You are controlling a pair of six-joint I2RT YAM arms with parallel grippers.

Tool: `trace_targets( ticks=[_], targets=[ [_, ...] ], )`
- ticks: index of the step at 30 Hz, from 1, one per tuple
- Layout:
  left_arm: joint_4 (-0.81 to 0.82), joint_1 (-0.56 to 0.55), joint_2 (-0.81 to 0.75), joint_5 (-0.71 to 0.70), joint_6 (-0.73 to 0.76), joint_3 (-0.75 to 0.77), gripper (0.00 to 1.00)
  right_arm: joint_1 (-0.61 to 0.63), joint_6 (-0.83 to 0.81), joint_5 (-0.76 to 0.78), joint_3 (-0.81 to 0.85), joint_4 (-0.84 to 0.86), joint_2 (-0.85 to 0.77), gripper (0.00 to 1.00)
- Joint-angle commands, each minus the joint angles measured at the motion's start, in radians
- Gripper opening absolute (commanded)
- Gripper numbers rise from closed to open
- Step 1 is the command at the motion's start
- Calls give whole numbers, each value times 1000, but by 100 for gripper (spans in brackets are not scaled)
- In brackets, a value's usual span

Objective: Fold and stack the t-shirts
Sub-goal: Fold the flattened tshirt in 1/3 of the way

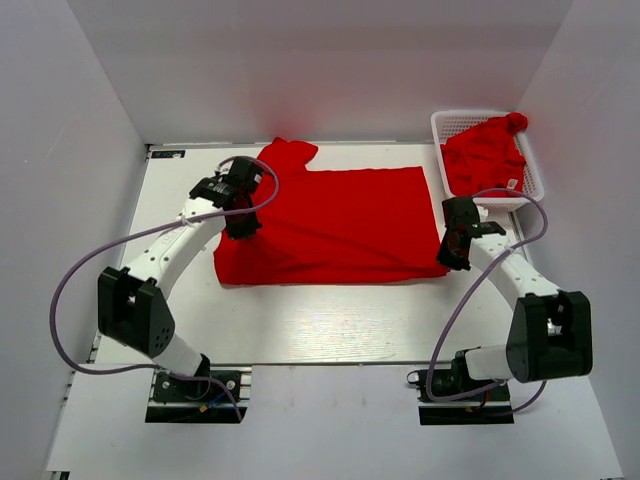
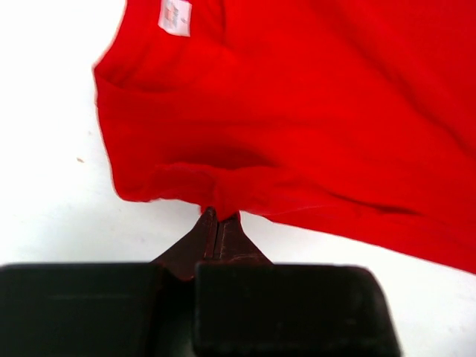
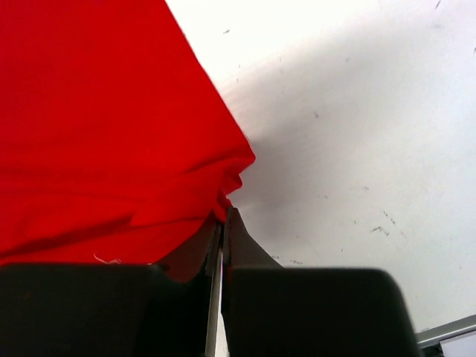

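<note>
A bright red t-shirt (image 1: 330, 225) lies spread across the middle of the white table, one sleeve sticking out at the far left. My left gripper (image 1: 243, 226) is shut on its left edge; in the left wrist view the cloth (image 2: 297, 111) bunches right at the closed fingertips (image 2: 217, 217), and a small white label (image 2: 175, 16) shows near the collar. My right gripper (image 1: 447, 257) is shut on the shirt's near right corner (image 3: 230, 195). A second red t-shirt (image 1: 484, 152) lies crumpled in the basket.
A white plastic lattice basket (image 1: 447, 124) stands at the back right corner of the table. White walls close in the table (image 1: 330, 320) on the left, back and right. The arm bases sit at the near edge.
</note>
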Motion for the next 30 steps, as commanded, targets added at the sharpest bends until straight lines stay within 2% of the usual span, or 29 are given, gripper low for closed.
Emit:
trace_targets(
  ticks=[1, 6, 19, 30],
  targets=[
    [21, 29, 23, -46, 50, 51, 0, -2, -23, 51, 73, 14, 28, 0],
    [93, 57, 60, -55, 107, 84, 0, -2, -23, 74, 149, 10, 94, 0],
    [142, 98, 109, -66, 196, 173, 0, -4, -33, 91, 251, 15, 203, 0],
    [225, 138, 290, -75, 253, 249, 0, -2, -47, 104, 349, 35, 307, 0]
  ],
)
